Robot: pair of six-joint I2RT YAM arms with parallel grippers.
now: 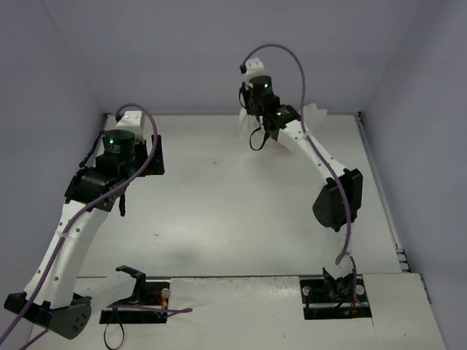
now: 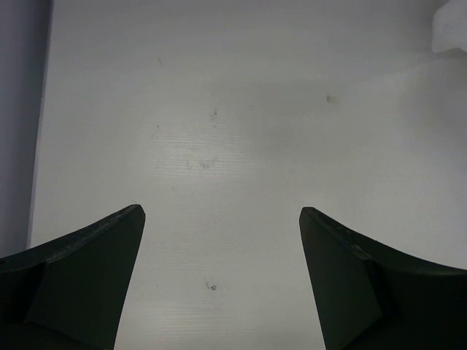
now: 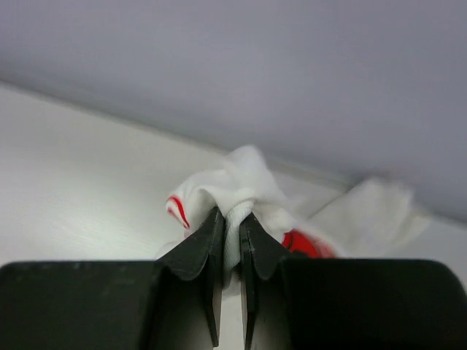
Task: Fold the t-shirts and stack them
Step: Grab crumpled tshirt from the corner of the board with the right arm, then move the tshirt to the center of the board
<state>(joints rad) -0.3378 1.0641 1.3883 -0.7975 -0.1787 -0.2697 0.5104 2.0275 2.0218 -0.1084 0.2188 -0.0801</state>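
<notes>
A crumpled white t-shirt (image 3: 252, 171) with red print hangs from my right gripper above the far part of the table. In the top view its cloth (image 1: 315, 115) shows on both sides of the right arm's wrist. My right gripper (image 3: 232, 216) is shut on a fold of the t-shirt, with white cloth pinched between its black fingers. It reaches to the far back of the table (image 1: 257, 120). My left gripper (image 2: 222, 211) hangs wide open over bare tabletop at the left (image 1: 139, 164), holding nothing. A corner of the t-shirt (image 2: 449, 29) shows at the upper right of the left wrist view.
Grey walls close the table (image 1: 219, 211) on the left, back and right. The left wall (image 2: 18, 109) runs close beside the left gripper. Both arm bases and loose cables sit at the near edge.
</notes>
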